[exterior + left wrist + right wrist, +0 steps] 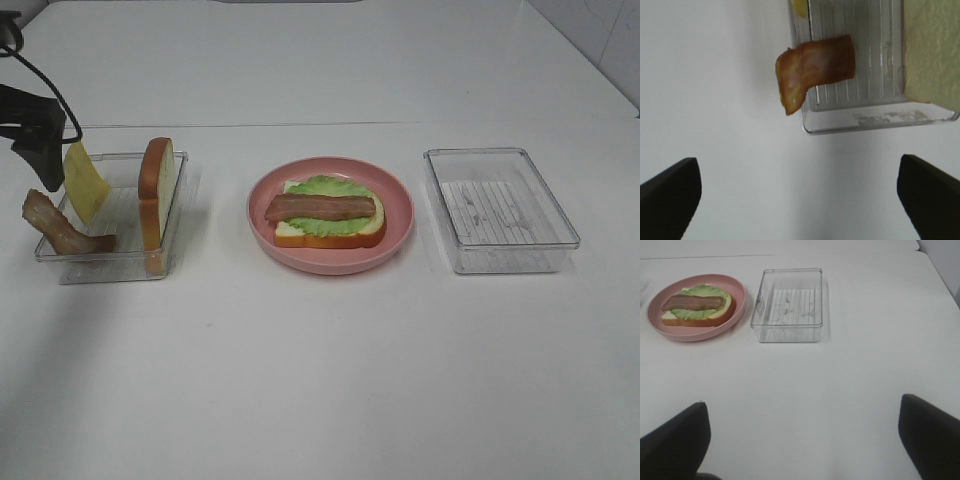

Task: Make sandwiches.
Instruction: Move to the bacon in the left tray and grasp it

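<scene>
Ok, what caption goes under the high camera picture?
Half-built sandwich on pink plate, between left tray and right tray.

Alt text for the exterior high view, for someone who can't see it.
Half-built sandwich on a pink plate, centre of a white table: bread, lettuce, one bacon strip. Left of it a clear tray holds an upright bread slice, a cheese slice and more bacon draped over its edge; right of it, a second clear tray.

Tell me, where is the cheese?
In the high view, the cheese stands in the left tray, between the bacon hanging over its edge and the upright bread slice.
</scene>
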